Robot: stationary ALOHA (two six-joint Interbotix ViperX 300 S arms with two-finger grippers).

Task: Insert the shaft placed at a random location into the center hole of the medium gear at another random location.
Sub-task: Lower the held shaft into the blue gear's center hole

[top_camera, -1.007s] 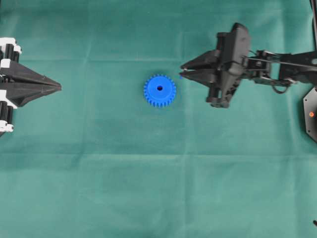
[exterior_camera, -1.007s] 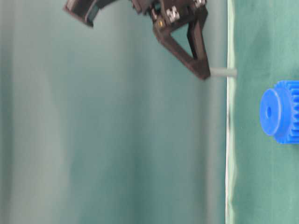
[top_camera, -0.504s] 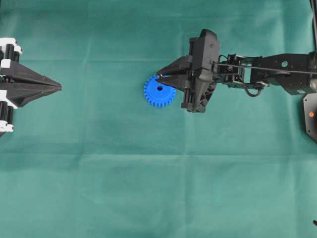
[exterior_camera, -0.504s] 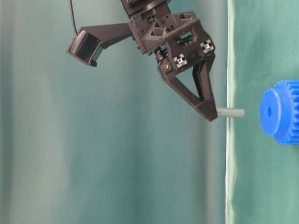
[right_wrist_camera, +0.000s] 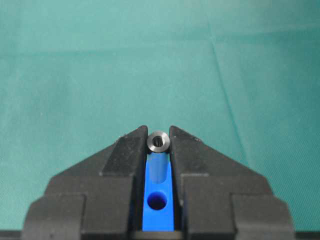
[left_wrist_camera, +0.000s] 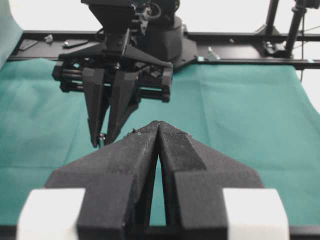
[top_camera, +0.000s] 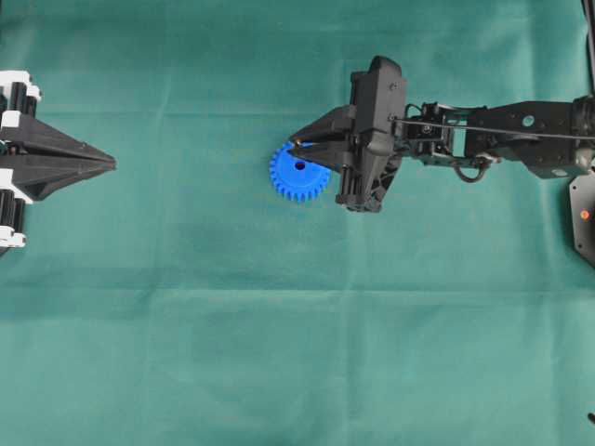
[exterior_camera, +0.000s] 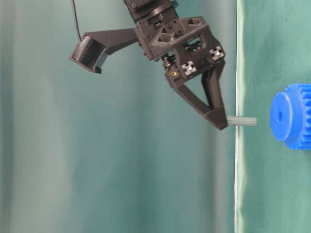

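Note:
The blue medium gear (top_camera: 299,177) lies flat on the green cloth near the middle of the overhead view, its dark center hole (top_camera: 299,165) facing up. My right gripper (top_camera: 294,146) hovers over the gear, shut on the shaft (exterior_camera: 241,121), a short grey pin sticking out past the fingertips toward the gear (exterior_camera: 291,116). A small gap separates the pin's end from the gear face, close to in line with the center hole (exterior_camera: 279,116). From the right wrist, the shaft (right_wrist_camera: 159,142) sits between the fingertips with the gear (right_wrist_camera: 159,182) below. My left gripper (top_camera: 112,163) rests shut and empty at the left.
Green cloth (top_camera: 279,353) covers the whole table. A black arm base (top_camera: 584,214) sits at the right edge of the overhead view. Black frame rails (left_wrist_camera: 240,37) run along the far side behind the right arm in the left wrist view.
My right gripper has carried the shaft leftward from beside the gear to above it and lower toward its face. The left gripper has not moved.

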